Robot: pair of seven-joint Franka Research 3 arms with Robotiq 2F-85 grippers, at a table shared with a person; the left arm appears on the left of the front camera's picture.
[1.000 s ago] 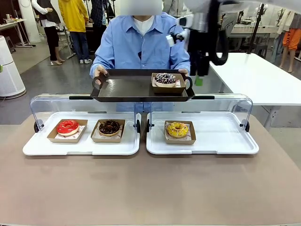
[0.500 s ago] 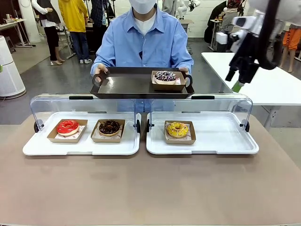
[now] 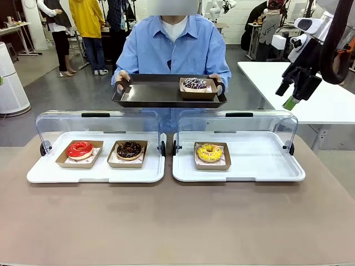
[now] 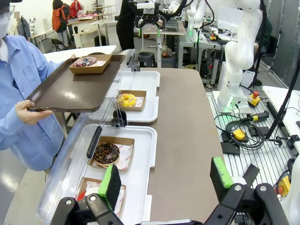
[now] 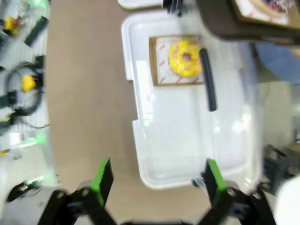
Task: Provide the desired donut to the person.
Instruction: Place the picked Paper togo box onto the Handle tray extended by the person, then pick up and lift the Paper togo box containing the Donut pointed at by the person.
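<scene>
The sprinkled donut sits at the right end of the dark tray that the person holds beyond the desk. My right gripper hangs spread and empty at far right, and my left gripper is spread too. If I swing in low, I could clip the raised clear lid.

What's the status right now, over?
Left gripper open, empty. Right gripper open, empty, raised clear of the tray. Sprinkled donut on the person's tray. Nothing in the way.
</scene>
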